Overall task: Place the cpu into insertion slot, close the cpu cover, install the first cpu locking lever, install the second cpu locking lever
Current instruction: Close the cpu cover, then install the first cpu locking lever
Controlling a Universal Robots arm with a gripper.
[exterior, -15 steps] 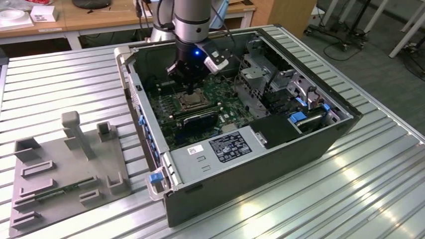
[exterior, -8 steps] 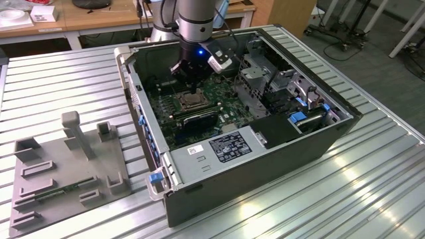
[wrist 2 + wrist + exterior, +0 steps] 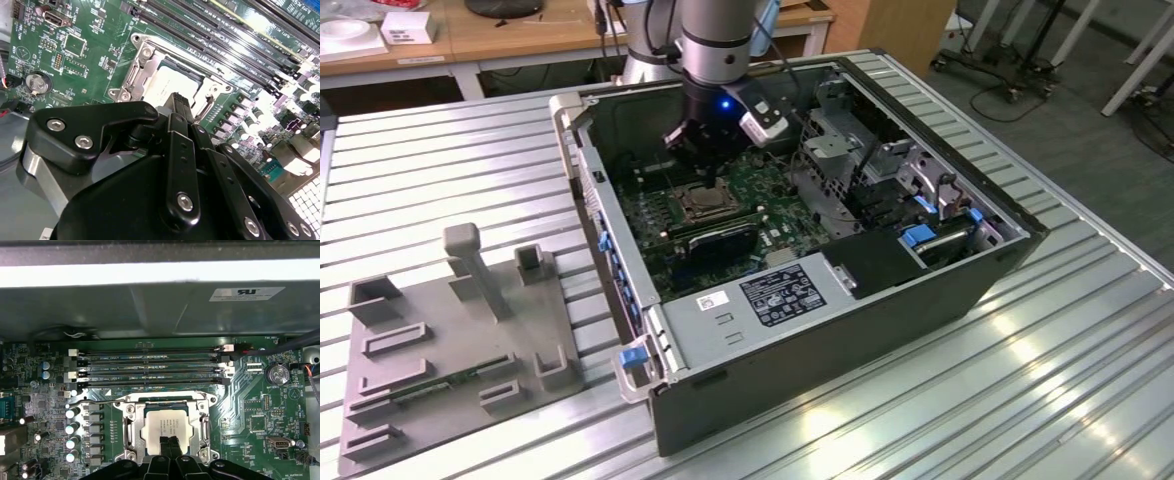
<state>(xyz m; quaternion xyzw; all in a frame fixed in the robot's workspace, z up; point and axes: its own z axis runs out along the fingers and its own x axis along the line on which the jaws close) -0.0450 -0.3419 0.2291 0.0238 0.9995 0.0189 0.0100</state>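
Ribbed table [image 3: 1067, 400]: computer case [image 3: 854, 330], grey fixture [image 3: 440, 350]

In the first wrist view the end effector [image 3: 169, 442] covers the near edge of the cpu [image 3: 162, 426] and of the insertion slot [image 3: 202, 430]. We cannot tell whether its closed fingertips touch the chip. In the second wrist view its black body hides the slot's near side and much of the circuit board [image 3: 75, 45]. In the exterior view the arm [image 3: 716, 40] is cut off by the top edge, and the slot is too small for us to make out the chip.
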